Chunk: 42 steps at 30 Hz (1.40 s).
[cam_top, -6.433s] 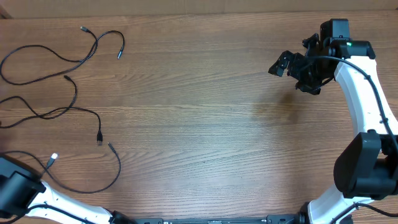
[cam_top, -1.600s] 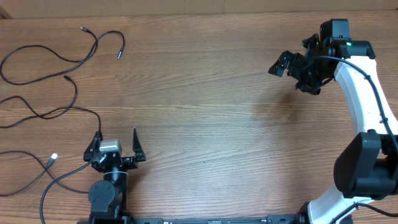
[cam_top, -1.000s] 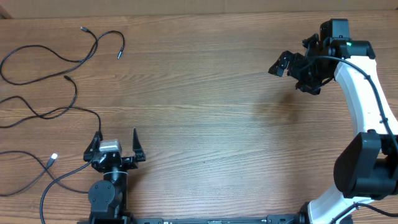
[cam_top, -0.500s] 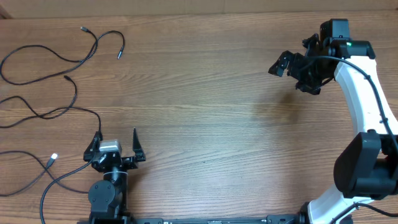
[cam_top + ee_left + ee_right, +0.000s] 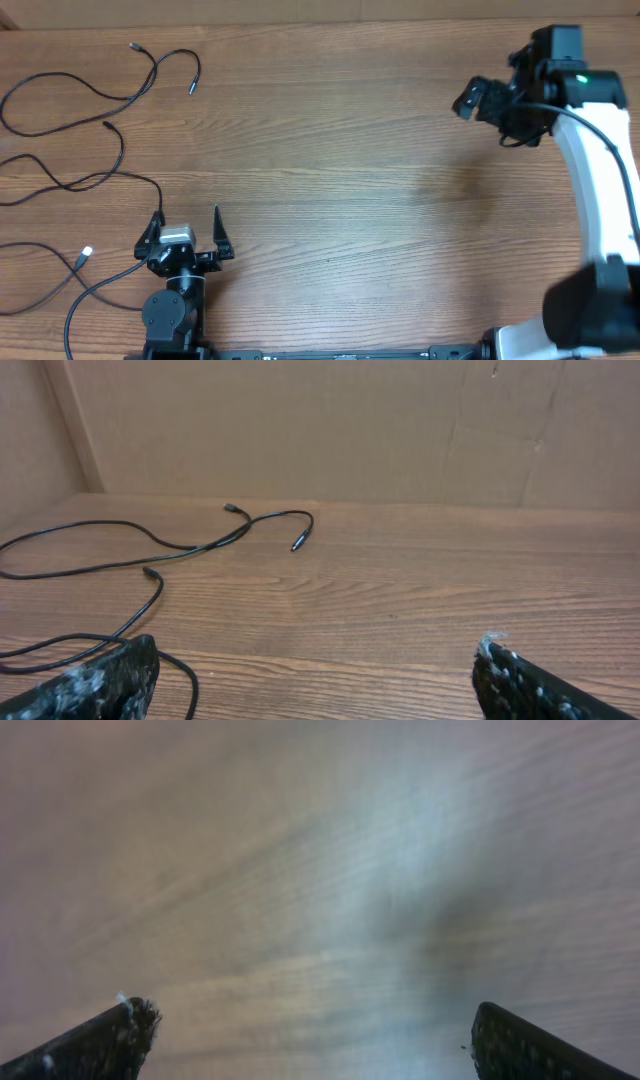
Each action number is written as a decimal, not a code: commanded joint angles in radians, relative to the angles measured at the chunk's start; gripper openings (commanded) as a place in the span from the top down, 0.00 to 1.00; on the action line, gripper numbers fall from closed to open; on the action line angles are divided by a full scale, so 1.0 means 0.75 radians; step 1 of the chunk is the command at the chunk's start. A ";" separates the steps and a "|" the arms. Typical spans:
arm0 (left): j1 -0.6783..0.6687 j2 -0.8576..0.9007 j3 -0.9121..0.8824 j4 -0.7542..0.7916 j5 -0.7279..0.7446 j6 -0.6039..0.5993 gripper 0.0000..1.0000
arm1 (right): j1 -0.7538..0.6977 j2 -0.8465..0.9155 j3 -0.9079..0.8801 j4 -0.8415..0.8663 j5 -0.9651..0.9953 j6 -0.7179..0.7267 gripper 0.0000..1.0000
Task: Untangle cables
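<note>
**Item: cables** (image 5: pixel 110 150). Several thin black cords lie loose on the left part of the wooden table (image 5: pixel 330 200), spread from the far edge to the near edge. Most runs lie apart from one another. The far cord (image 5: pixel 60 82) appears to cross a strand just behind its two small plugs, and the left wrist view shows that crossing too. One cord ends in a whitish tip (image 5: pixel 87 251) near the front-left edge.

**Item: left gripper** (image 5: pixel 188 215). It is held well above the table at the near edge with its fingers spread wide and nothing between them. A black plug end (image 5: pixel 160 222) lies on the table well below its left fingertip. A cord runs close by the arm's base, and you cannot tell from above whether they touch.

**Item: right gripper** (image 5: pixel 312 1020). It is at the far right, well apart from every cord, with its fingers spread wide and empty. Its wrist view is blurred and shows only wood grain.

**Handling notes (judgement).**
- The far crossing looks like the main work left, and your left arm is the nearer one.
- Keep that arm raised at first, so the fingertip does not sweep the plug below or drag the cord by the base.
- Approach the far cord with the fingers square across it, and pinch just behind a plug rather than mid-span.
- Close fully, because cord this thin is limp and slips easily.
- Lift only enough to clear the strand beneath, then draw the end toward the bare wood at centre.
- Keep the pull slow, since slack may tug the other cords back together.
</note>
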 commanded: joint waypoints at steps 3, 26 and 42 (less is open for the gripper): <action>-0.008 -0.014 -0.005 -0.001 0.011 0.025 0.00 | 0.008 -0.293 -0.119 0.156 0.063 -0.020 0.00; -0.008 -0.014 -0.005 -0.001 0.011 0.025 0.01 | 0.085 -1.941 -1.605 1.125 0.063 -0.419 0.00; -0.008 -0.014 -0.005 -0.001 0.011 0.025 0.00 | 0.088 -2.237 -2.049 1.447 0.047 -0.413 0.00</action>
